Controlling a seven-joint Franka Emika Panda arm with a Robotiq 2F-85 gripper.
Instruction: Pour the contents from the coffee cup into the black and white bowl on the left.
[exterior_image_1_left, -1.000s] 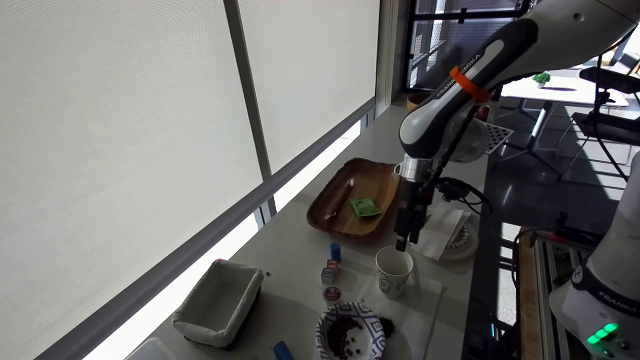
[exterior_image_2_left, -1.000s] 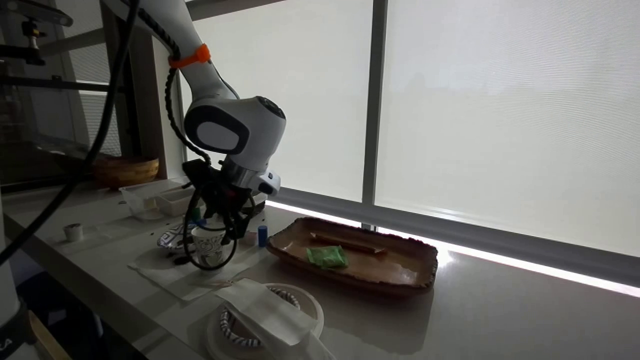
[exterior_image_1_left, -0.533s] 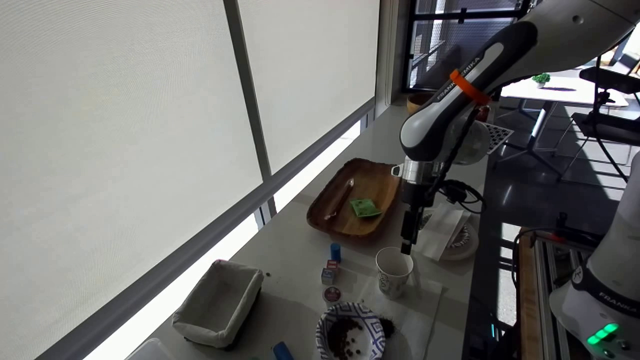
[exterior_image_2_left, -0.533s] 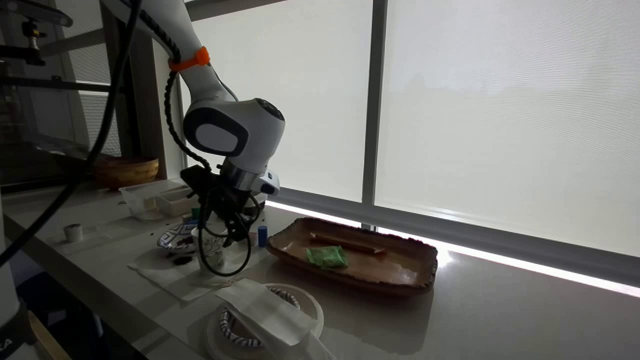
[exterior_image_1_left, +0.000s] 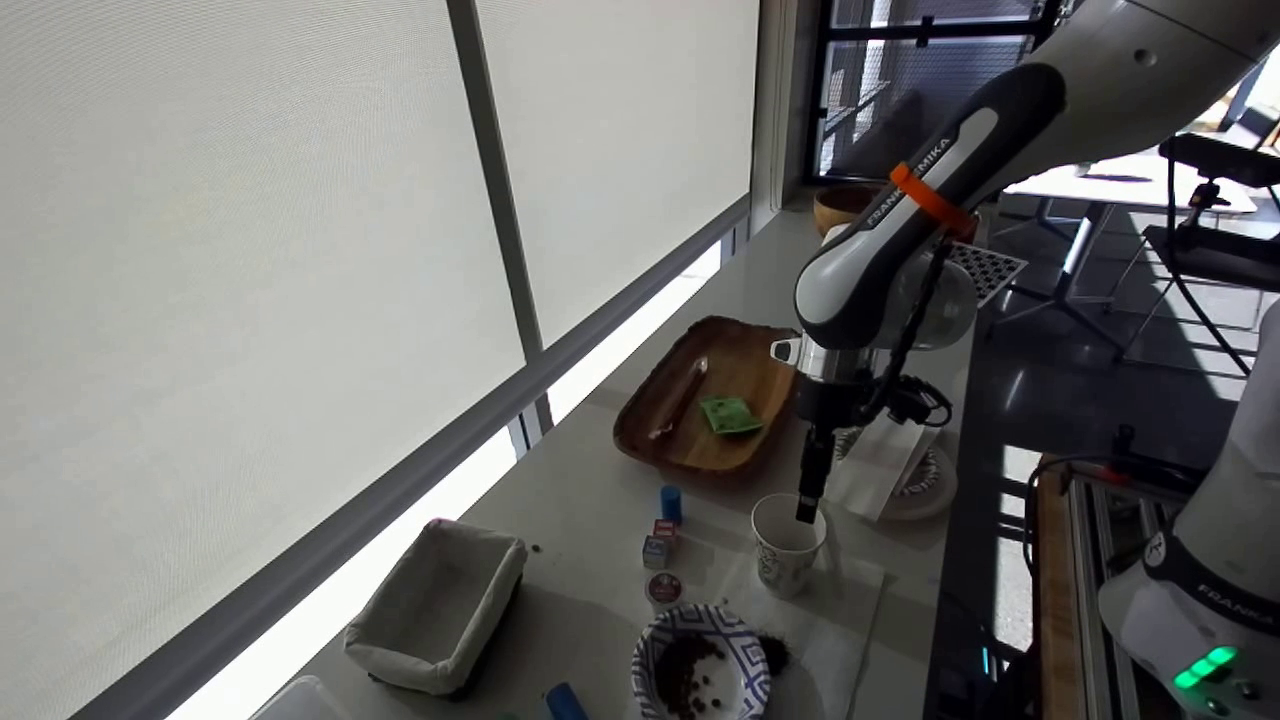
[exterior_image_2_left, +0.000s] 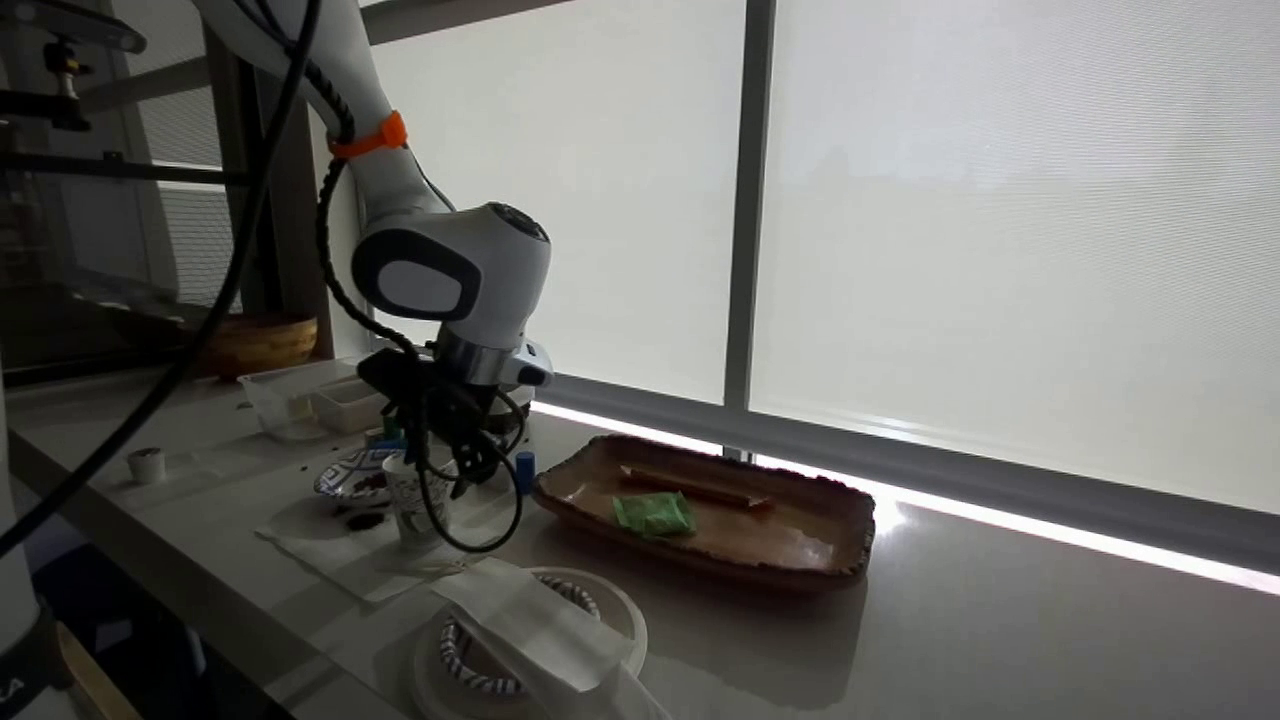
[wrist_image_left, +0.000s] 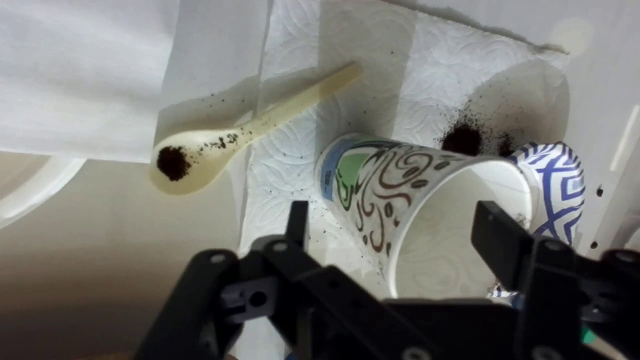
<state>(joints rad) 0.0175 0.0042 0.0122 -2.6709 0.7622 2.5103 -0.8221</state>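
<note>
Grasping seems the present step: the black two-fingered gripper (wrist_image_left: 392, 223), spread wide, holding nothing, should next close on the tapered white paper cup (wrist_image_left: 395, 195).

You can count one gripper (wrist_image_left: 395, 225); one coffee cup (wrist_image_left: 382, 190); two patterned bowls (exterior_image_1_left: 748, 655) (exterior_image_2_left: 458, 655); one spoon (wrist_image_left: 270, 117); one white plate (exterior_image_2_left: 624, 612); one wooden tray (exterior_image_1_left: 760, 365); one long brown stick (exterior_image_1_left: 683, 398); one grey tub (exterior_image_1_left: 435, 600); two small cubes (exterior_image_1_left: 655, 553) (exterior_image_1_left: 664, 531); two blue pieces (exterior_image_1_left: 671, 503) (exterior_image_1_left: 566, 703); one red-topped pod (exterior_image_1_left: 664, 588); one robot arm (exterior_image_1_left: 845, 275); one orange band (exterior_image_1_left: 930, 200); plus dark grains (wrist_image_left: 462, 140) too small and many for you to number.
</note>
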